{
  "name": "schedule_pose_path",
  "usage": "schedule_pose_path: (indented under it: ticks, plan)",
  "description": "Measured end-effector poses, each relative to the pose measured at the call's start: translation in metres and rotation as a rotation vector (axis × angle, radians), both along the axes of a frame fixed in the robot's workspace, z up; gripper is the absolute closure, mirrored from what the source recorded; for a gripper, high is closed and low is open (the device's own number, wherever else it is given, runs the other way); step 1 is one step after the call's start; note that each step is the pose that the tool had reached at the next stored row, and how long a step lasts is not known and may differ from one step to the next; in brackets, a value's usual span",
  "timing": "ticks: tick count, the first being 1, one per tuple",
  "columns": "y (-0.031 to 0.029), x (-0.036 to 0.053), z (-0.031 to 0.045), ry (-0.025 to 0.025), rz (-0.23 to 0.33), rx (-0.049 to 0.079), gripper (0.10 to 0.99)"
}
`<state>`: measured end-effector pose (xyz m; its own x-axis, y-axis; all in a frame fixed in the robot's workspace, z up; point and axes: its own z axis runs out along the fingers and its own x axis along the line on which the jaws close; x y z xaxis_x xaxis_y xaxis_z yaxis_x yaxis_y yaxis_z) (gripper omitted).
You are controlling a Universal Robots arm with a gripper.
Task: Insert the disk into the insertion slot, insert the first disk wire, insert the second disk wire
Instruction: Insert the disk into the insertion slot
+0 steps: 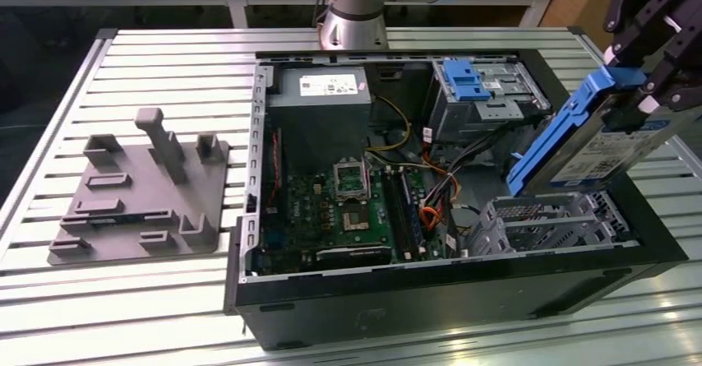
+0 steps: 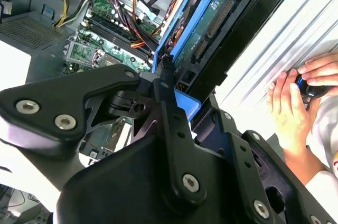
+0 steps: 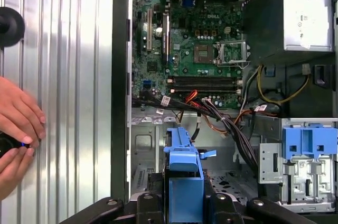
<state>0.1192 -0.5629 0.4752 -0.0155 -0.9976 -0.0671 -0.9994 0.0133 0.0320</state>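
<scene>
Ribbed metal slats are making up the tabletop, and the open black computer case is lying on its side across it, so its inside is facing up towards me. A grey fixture plate is standing on the exterior view's left, well apart from the case.

Inside the case, the green motherboard is lying flat in the middle. The power supply is sitting above it in the frame and carrying a white label with dark print.

My gripper is working at the exterior view's right edge. The jaws are clamping the disk by its blue carrier, which I judge gives them a firm edge to hold. I am holding it steeply tilted, white label outward, with its lower end over the insertion slot but not yet inside it. The tilt seems meant to lead that end into the perforated bay.

The taller grey cage with its blue latch is standing beyond the slot. A wire bundle in black and orange is trailing loose between the motherboard and the slot.

A person's hand is resting on the tabletop beside the case in both wrist views.
</scene>
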Motion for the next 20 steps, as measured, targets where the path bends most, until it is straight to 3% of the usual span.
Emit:
schedule_pose_path:
  ticks: [20]
  plan:
    - [-0.0023,-0.0031,-0.0077,0.0001,0.017,0.0,0.722]
